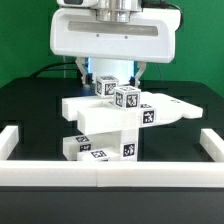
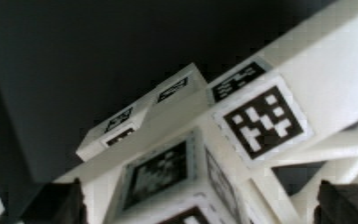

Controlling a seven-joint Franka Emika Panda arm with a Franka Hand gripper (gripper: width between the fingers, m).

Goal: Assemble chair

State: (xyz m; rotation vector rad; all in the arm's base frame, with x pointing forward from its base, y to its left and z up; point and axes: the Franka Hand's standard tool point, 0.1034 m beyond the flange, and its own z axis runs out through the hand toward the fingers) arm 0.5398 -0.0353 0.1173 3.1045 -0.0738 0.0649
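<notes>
The partly built chair [image 1: 112, 125] stands mid-table as a stack of white blocky parts with black-and-white tags. Two tagged post ends [image 1: 106, 86] [image 1: 127, 98] stick up at its top, and a flat slab [image 1: 172, 110] reaches toward the exterior view's right. My gripper [image 1: 112, 74] hangs just above those post ends, open. In the wrist view the tagged white parts [image 2: 261, 118] fill the lower right of the frame very close up. The gripper [image 2: 197, 205] straddles them with its dark fingers [image 2: 51, 205] far apart at either side, and a dark gap shows beside one finger. Nothing is held.
White border rails run along the front [image 1: 100, 176], the exterior view's left [image 1: 10, 140] and right [image 1: 212, 142] of the black table [image 1: 40, 110]. A green wall stands behind the arm.
</notes>
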